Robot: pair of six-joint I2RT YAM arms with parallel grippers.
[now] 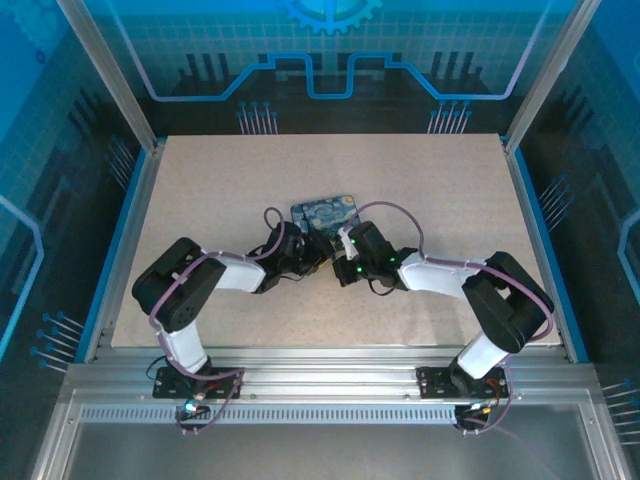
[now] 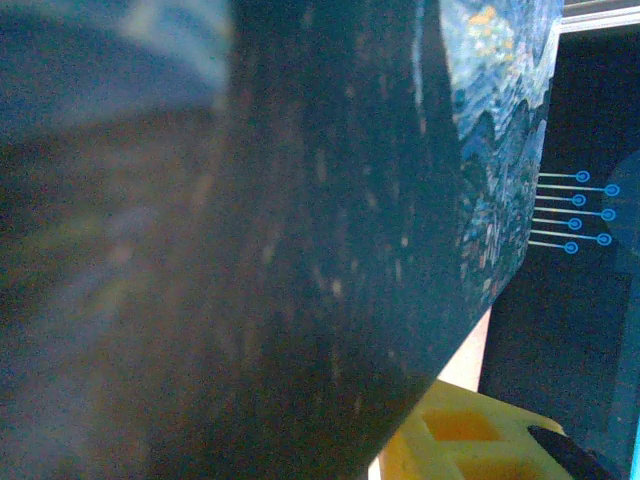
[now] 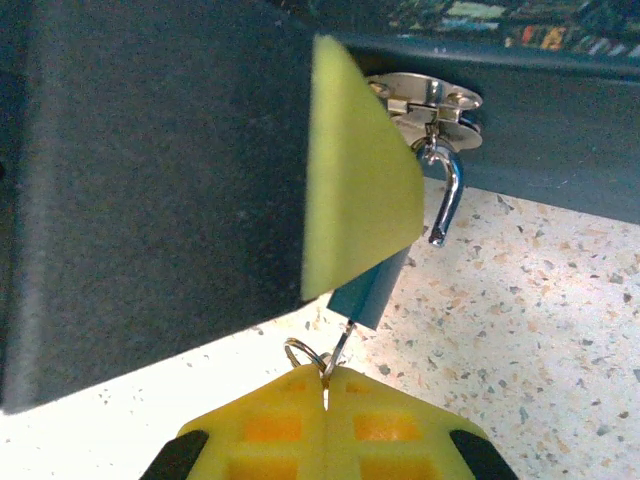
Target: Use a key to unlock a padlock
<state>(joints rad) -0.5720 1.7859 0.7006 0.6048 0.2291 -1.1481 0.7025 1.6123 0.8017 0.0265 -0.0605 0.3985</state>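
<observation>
Yellow fingertips of right gripper (image 3: 325, 396) sit pressed together, clamped on the key (image 3: 341, 343). A key ring (image 3: 299, 352) pokes out just left of them. Key blade points up into the bottom of the padlock (image 3: 372, 292), a small bluish-grey body. Its top is hidden behind a pale yellow pad (image 3: 355, 180) on a dark bulk that lies against it. Silver shackle (image 3: 452, 190) hooks through the hasp (image 3: 432, 100) on the side of the dark blue box (image 3: 560, 130); the shackle's lower end shows bare beside the body.

Padlock hangs at the box's near side, just above the speckled table (image 3: 520, 340). From overhead both arms meet at the near edge of the box. Left gripper (image 1: 305, 257) is just left of the right one; one yellow fingertip (image 2: 470, 440) shows under the blurred box side. Its jaws look at least partly apart; can't tell if they're closing or gripping.
</observation>
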